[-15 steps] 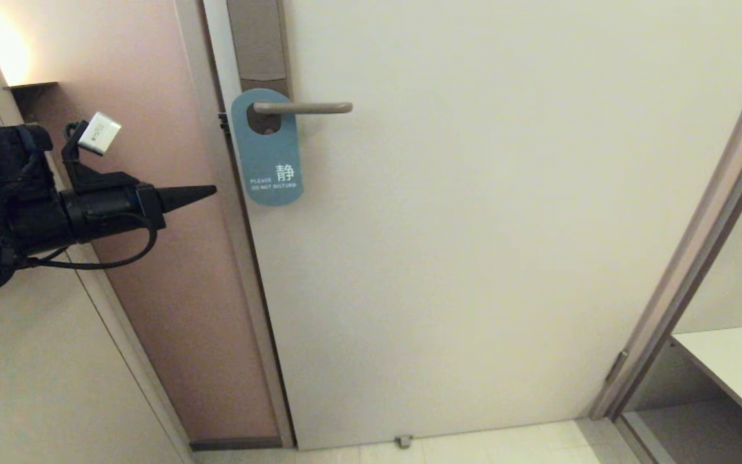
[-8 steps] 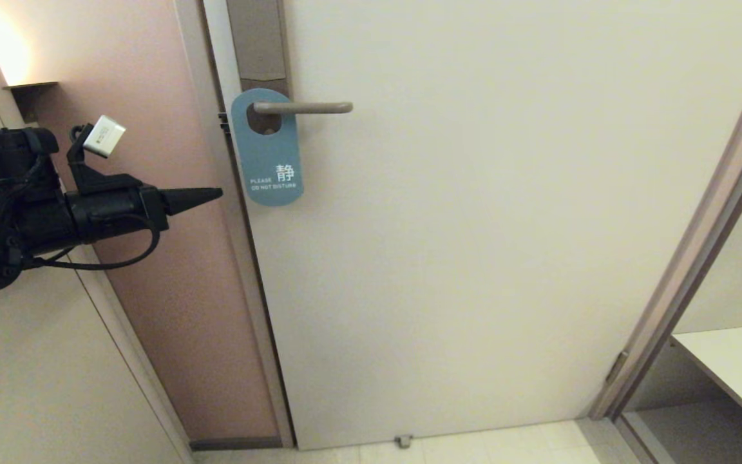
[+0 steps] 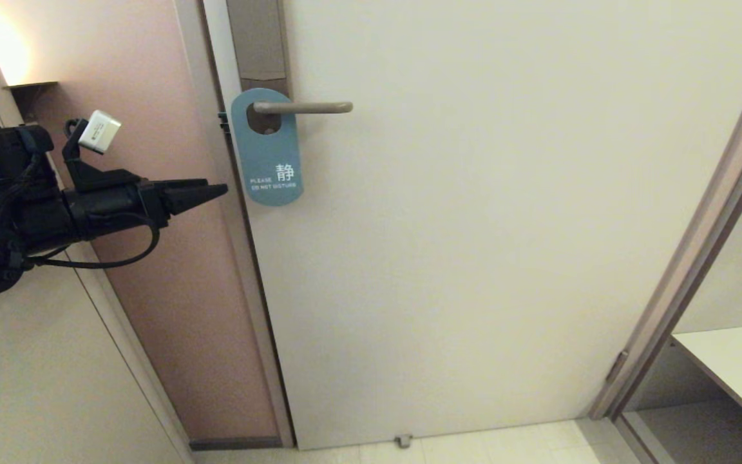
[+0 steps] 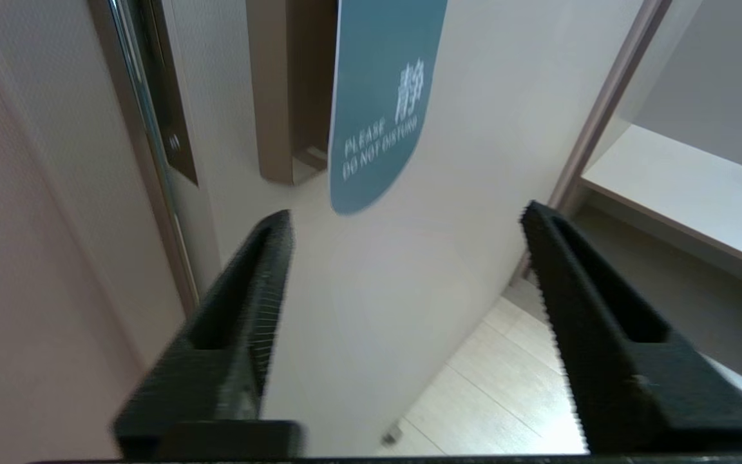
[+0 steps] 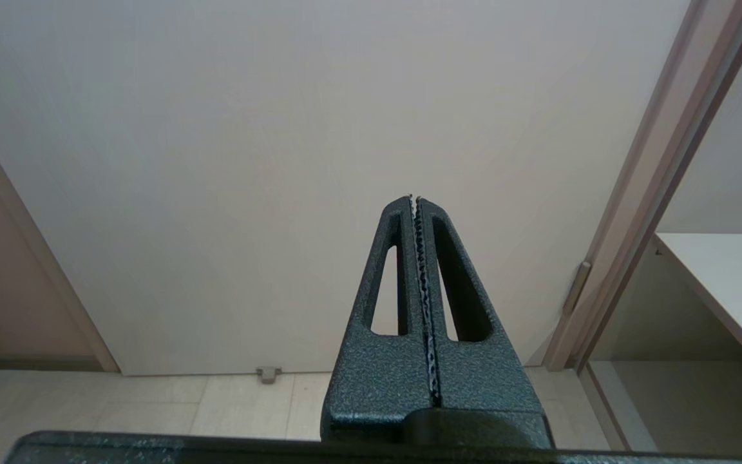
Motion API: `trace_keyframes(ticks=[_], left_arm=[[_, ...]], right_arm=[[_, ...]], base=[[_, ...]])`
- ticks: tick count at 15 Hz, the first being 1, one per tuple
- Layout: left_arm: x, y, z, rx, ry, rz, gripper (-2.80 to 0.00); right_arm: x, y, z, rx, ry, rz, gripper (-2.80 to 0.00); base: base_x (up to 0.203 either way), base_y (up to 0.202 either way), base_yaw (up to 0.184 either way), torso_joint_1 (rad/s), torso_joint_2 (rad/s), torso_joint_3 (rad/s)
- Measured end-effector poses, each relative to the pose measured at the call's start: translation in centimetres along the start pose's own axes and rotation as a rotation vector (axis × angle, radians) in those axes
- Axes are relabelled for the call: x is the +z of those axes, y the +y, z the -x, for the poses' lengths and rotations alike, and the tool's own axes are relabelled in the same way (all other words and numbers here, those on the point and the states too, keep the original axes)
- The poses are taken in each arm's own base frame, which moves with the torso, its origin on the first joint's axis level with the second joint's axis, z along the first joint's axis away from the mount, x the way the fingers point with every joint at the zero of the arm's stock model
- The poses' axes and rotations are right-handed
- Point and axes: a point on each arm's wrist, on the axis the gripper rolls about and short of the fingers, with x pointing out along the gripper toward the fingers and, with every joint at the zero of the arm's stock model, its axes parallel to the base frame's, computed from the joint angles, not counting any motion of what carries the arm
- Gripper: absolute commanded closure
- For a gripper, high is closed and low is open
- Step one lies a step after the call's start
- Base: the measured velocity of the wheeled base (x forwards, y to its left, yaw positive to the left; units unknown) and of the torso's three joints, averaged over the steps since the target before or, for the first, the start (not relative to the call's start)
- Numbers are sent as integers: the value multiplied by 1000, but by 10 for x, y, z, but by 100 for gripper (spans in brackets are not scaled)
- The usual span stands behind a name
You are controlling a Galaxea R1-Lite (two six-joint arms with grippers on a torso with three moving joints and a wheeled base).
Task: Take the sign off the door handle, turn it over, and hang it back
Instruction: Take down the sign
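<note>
Left gripper (image 3: 221, 189): a second ago its fingers were pressed into one point; now they stand well apart, holding nothing, tips a touch nearer the door edge.
Left gripper's place: level, out to the left of the door (image 3: 474, 225), pointing at the sign's lower end, not touching it.
Right gripper (image 5: 415, 197): fingers pressed flat together, empty, aimed low at the door; unchanged.
Sign (image 3: 266, 149): hangs as before, blue side out, white "PLEASE DO NOT DISTURB" and a Chinese character near its rounded bottom.
Sign's place: its oval hole is looped over the door handle (image 3: 306, 107), close to the backplate (image 3: 258, 45), card hanging a little out from the door.
</note>
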Motion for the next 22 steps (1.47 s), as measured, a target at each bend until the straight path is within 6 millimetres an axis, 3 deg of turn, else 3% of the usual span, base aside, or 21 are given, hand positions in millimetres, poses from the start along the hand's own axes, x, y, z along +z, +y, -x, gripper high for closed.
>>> trace_keyframes(ticks=[8, 16, 22], left_arm=[[-1, 14, -15, -34, -43, -50, -280], [5, -1, -38, -119, -52, -2, -280], [1, 4, -46, -123, -48, -3, -280]], right_arm=[[0, 0, 0, 0, 0, 0, 0], [0, 0, 0, 0, 0, 0, 0], [0, 0, 0, 0, 0, 0, 0]], base=[[0, 0, 0, 0, 0, 0], [0, 0, 0, 0, 0, 0], [0, 0, 0, 0, 0, 0]])
